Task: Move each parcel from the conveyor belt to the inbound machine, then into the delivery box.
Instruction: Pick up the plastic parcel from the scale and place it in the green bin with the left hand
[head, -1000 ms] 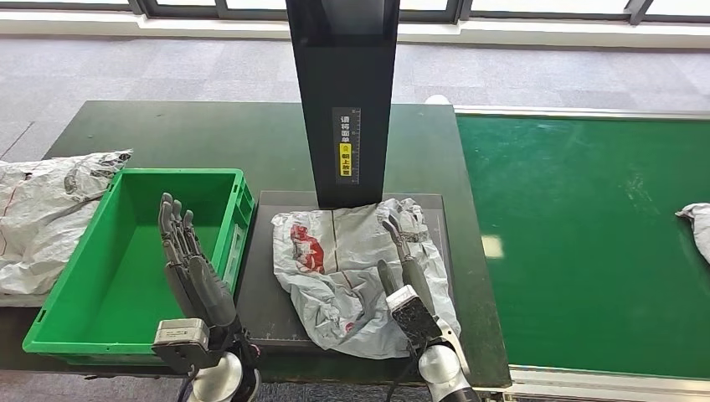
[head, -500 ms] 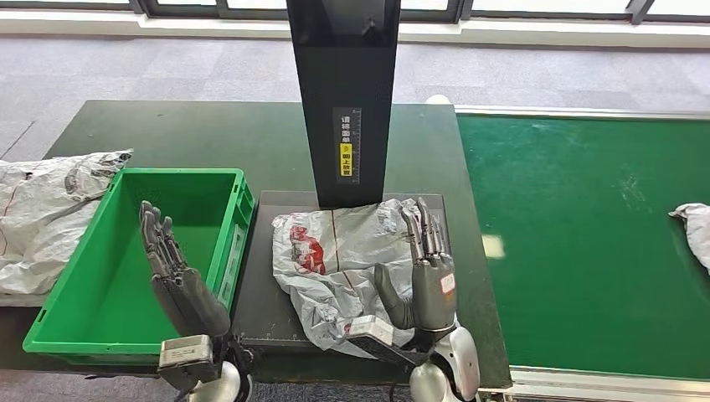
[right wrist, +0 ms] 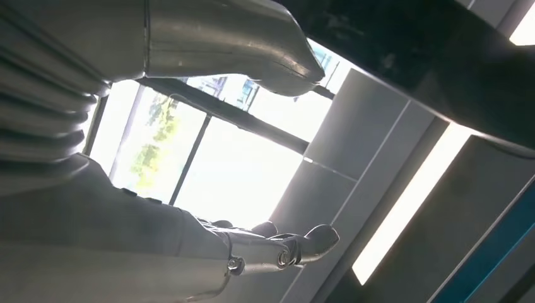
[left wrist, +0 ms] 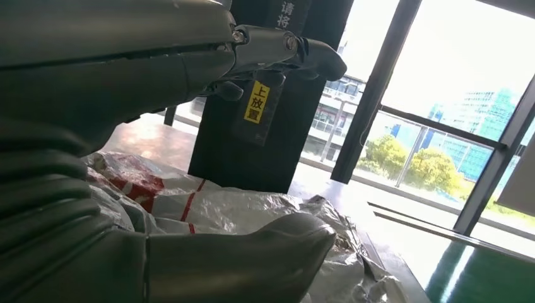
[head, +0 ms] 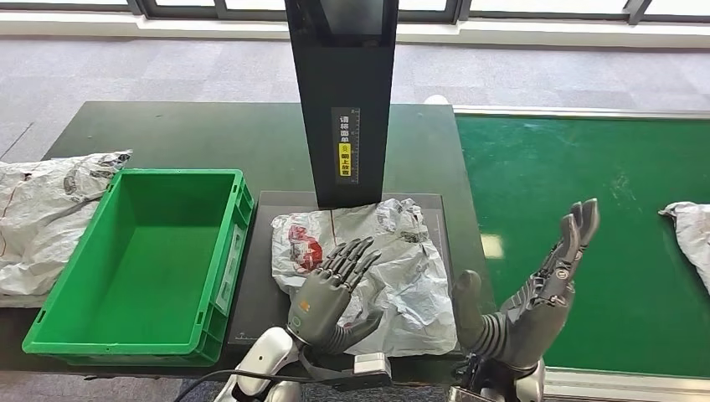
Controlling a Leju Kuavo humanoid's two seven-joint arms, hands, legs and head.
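At lower centre of the head view, the left hand (head: 331,291) is open, fingers spread. At lower right, the right hand (head: 536,293) is open, fingers pointing up.

The black scanner column (head: 342,100) rises at the far edge of the dark platform (head: 259,276), walling off that side above the crumpled parcel (head: 368,260). The green box (head: 134,251) stands open-topped just left, bare inside, its right wall near the platform. Right, the conveyor belt (head: 578,184) lies flat and mostly bare; another parcel (head: 691,230) sits at its right edge, apparently partly cut off.

grey carpet floor (head: 126,71), bright windows (left wrist: 441,95)
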